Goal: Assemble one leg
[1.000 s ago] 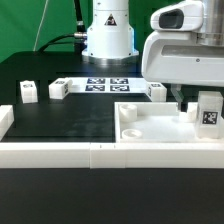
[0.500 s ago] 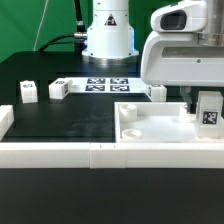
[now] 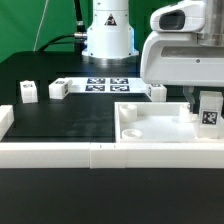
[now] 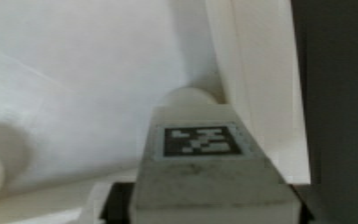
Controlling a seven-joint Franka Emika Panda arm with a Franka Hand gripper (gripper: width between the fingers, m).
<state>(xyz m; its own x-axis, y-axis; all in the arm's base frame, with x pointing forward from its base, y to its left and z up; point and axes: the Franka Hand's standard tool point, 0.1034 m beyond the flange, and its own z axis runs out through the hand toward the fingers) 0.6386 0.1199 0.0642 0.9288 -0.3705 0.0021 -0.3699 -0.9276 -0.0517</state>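
Note:
My gripper is shut on a leg, a small white post with a black-and-white tag on its face. It holds the leg upright at the near right corner of the large white square tray-like piece, low over it or touching it; I cannot tell which. In the wrist view the leg fills the lower middle between my dark fingers, with the tray's white floor and rim beyond. My gripper grips its sides.
Three more small white legs stand on the black table: two at the exterior view's left and one behind the tray. The marker board lies by the robot base. A white rail runs along the front.
The gripper has closed on the leg. Nothing else moved.

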